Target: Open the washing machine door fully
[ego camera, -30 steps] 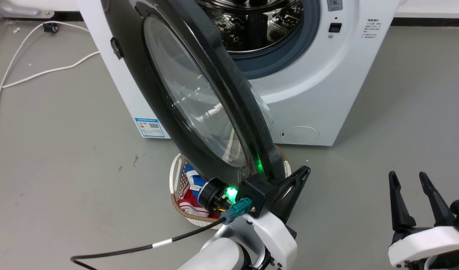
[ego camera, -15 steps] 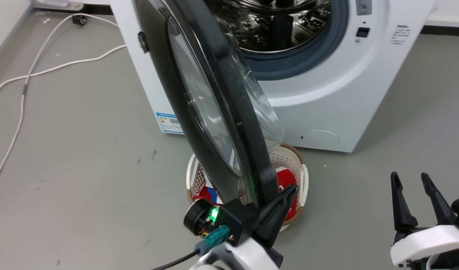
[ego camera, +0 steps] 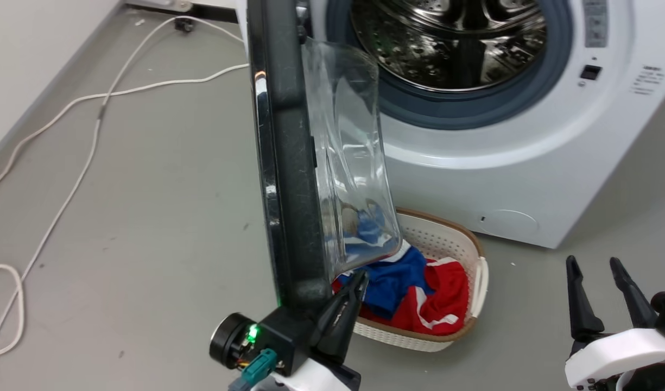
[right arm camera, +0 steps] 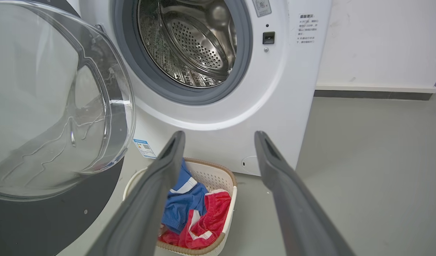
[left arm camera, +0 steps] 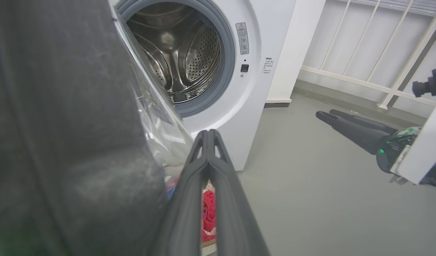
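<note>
Head view: washing machine door [ego camera: 289, 163] seen edge-on, standing out roughly square to the front of the washing machine [ego camera: 500, 179], on the robot's left of the drum mouth [ego camera: 451, 49]. The clear glass bowl [ego camera: 354, 163] bulges toward the machine. The right wrist view gives what the head view lacks: the door's inner face broadside, the bowl ringed by black frame, plus a blue sticker [right arm camera: 145, 148] low on the machine front. The left wrist view adds a white railing [left arm camera: 346, 80] off beyond the machine, and shows the door's dark rim as a blurred mass close on the left of frame. Left gripper [left arm camera: 208, 134]: fingers together, tips meeting, nothing between them. It lies low at the door's free edge on the inner, bowl side, fingers slanting up and toward the machine. Contact with the rim looks likely; cannot tell for certain. Right gripper [ego camera: 593, 262]: fingers apart, empty, pointing up at lower right of head view, well apart from door and machine. The left wrist view catches it side-on, hovering above the floor [ego camera: 147, 217]. Cream basket [ego camera: 480, 271] sits on the grey floor just before the machine, under the bowl, holding red and blue clothes [ego camera: 446, 288]. White cable [ego camera: 101, 103] trails across the floor on the robot's left.
</note>
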### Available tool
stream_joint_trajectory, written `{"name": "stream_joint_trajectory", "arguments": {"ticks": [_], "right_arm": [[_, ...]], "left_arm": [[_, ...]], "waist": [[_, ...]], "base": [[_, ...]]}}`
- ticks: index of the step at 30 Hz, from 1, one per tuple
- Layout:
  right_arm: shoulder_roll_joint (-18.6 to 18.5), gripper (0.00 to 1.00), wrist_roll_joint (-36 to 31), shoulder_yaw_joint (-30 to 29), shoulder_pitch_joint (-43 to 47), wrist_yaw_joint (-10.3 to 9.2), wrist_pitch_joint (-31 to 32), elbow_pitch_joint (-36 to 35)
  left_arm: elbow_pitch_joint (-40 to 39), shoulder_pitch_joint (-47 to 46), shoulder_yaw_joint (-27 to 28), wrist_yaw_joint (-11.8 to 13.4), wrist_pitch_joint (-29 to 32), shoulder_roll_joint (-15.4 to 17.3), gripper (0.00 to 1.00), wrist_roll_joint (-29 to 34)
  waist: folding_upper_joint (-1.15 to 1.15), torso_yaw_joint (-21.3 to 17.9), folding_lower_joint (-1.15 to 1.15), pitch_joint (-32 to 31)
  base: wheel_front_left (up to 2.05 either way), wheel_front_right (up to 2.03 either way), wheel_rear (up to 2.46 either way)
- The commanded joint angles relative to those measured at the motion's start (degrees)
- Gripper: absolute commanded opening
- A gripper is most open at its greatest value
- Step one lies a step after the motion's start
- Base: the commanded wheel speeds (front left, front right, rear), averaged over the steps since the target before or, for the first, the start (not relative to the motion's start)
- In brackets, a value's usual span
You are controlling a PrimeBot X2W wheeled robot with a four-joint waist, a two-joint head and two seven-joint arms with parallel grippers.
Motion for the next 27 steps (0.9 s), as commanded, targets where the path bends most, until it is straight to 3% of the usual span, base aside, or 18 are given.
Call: {"name": "stream_joint_trajectory", "arguments": {"ticks": [1,15,21,27], "right_arm": [[0.0,1.0,0.3,-0.1,-0.2,-0.01,-0.2,0.3],[0.0,1.0,0.6,-2.0,1.0,-0.01,0.5,-0.4],[0.0,1.0,0.4,-2.0,0.4,-0.01,1.1,-1.4],[0.0,1.0,0.6,-1.4,-0.7,-0.01,1.6,-1.6]], "left_arm": [[-0.1,0.6,1.4,1.2,-0.3,1.0,0.0,0.4],[-1.1,5.5,7.5,5.0,-4.2,2.8,0.0,-3.4],[2.2,5.2,12.7,4.0,-6.3,4.9,0.0,-6.8],[7.5,2.9,20.2,2.6,-8.4,7.1,0.0,-10.7]], "waist": [[0.0,1.5,0.0,-0.3],[0.0,10.7,0.0,-1.1],[0.0,11.8,0.0,-0.2],[0.0,10.2,0.0,0.9]], "base": [[0.0,0.0,0.0],[0.0,0.0,0.0],[0.0,0.0,0.0],[0.0,0.0,0.0]]}}
